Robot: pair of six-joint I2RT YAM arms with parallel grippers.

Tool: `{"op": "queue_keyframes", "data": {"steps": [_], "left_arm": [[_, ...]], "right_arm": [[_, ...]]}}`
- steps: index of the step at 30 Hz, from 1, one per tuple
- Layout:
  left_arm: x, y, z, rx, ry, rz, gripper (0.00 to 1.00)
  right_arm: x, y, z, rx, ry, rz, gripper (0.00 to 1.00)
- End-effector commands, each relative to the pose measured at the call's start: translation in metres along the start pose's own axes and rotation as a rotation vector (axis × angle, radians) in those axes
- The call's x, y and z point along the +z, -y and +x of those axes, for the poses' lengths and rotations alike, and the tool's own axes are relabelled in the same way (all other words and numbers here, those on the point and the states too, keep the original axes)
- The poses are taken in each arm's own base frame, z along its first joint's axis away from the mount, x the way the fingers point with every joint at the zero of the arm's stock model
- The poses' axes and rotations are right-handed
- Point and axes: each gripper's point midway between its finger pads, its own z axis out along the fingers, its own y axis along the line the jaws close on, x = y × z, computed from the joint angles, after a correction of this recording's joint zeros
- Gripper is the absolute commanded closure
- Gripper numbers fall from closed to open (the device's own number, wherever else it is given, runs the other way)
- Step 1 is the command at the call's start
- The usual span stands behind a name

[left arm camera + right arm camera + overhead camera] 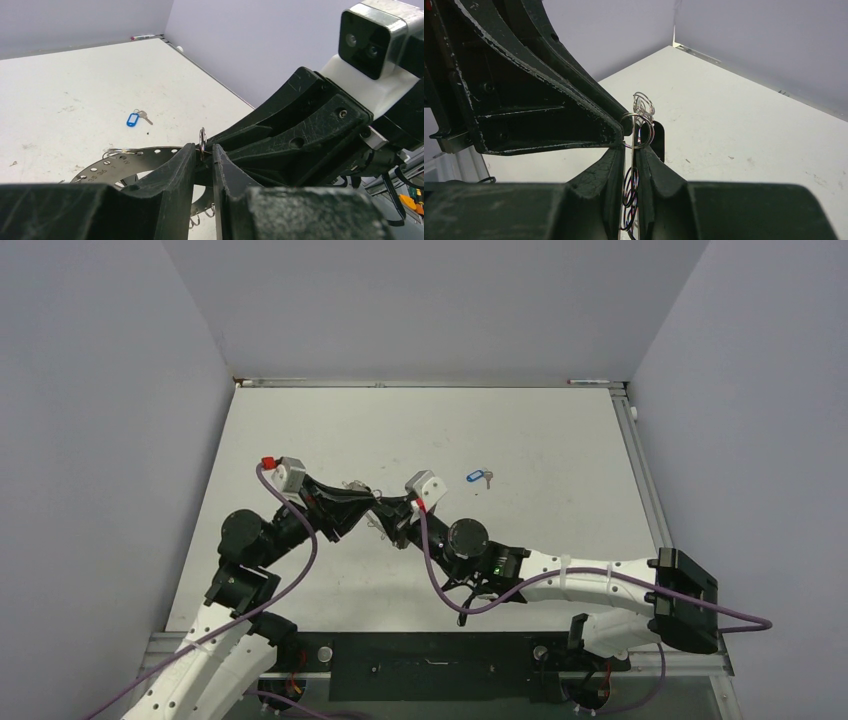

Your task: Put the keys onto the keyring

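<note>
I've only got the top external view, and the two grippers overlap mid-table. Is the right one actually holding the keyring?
Observer: Yes. The right wrist view shows the right gripper shut on the keyring, which sits edge-on between its fingers.
Operator: And the left one?
Observer: In the left wrist view the left gripper has a finger on either side of a small wire loop on the ring's rim. Whether it is pinched, I cannot tell.
Operator: What's the blue speck beyond them?
Observer: The blue key: a blue tag with a small silver blade attached, lying loose on the table.
</note>
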Motion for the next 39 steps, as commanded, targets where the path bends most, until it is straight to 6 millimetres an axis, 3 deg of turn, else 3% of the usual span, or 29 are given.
{"op": "queue_keyframes", "data": {"steps": [1, 6, 10, 16, 18, 23, 27, 32, 39], "left_arm": [[0.002, -0.009, -0.014, 0.036, 0.023, -0.071, 0.84], [0.004, -0.011, -0.011, 0.030, 0.005, -0.078, 0.88], [0.003, -0.009, -0.010, 0.041, -0.003, -0.067, 1.00], [0.000, -0.008, -0.011, 0.073, -0.009, -0.065, 1.00], [0.000, -0.009, -0.010, 0.075, -0.013, -0.069, 1.00], [-0.002, -0.012, -0.014, 0.097, 0.001, -0.081, 1.00], [-0.003, -0.013, -0.015, 0.102, 0.010, -0.091, 1.00], [-0.003, -0.016, -0.016, 0.102, 0.013, -0.105, 1.00], [-0.003, -0.019, -0.016, 0.098, 0.015, -0.120, 1.00]], "right_arm": [[0.003, -0.036, -0.039, 0.031, 0.087, -0.095, 0.95], [0.002, -0.040, -0.043, 0.031, 0.095, -0.113, 0.95], [0.001, -0.049, -0.044, 0.036, 0.094, -0.158, 0.95], [0.002, -0.052, -0.039, 0.021, 0.067, -0.169, 0.94], [0.003, -0.051, -0.032, 0.005, 0.043, -0.164, 0.89], [0.000, -0.043, -0.021, -0.004, 0.021, -0.134, 0.62], [-0.005, -0.029, -0.016, -0.017, 0.013, -0.094, 0.52], [-0.010, -0.012, -0.005, -0.013, -0.005, -0.054, 0.44], [-0.006, -0.004, 0.016, -0.030, -0.057, -0.020, 0.46]]}}
